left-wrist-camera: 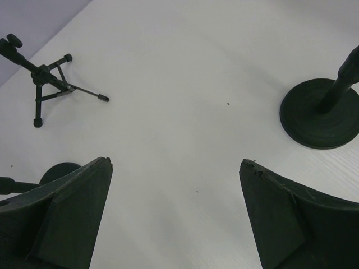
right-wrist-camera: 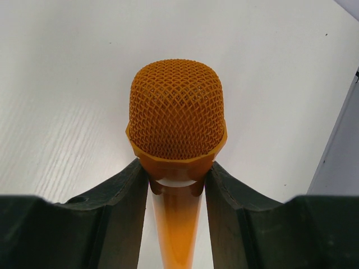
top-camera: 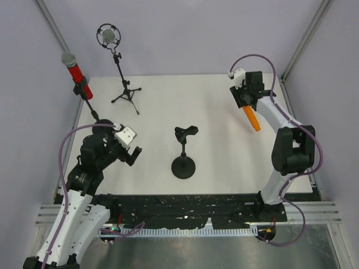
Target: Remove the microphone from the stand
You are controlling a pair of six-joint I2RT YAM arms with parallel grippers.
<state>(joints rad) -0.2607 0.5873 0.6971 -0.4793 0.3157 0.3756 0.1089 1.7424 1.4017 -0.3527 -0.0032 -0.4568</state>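
2 right gripper (right-wrist-camera: 176,174) jaws are pinching the orange microphone (right-wrist-camera: 176,106) below its round mesh head; left gripper (left-wrist-camera: 175,163) is gaping wide, empty

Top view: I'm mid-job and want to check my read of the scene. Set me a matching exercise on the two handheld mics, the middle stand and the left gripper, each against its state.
Things:
1. orange microphone
2. red microphone
3. round-base stand
4. left gripper

States:
A. open, holding nothing
B. clamped in the right gripper
C. mounted on a slanted stand, far left
D. clip empty, centre of the view

Pairs: 1-B, 2-C, 3-D, 4-A
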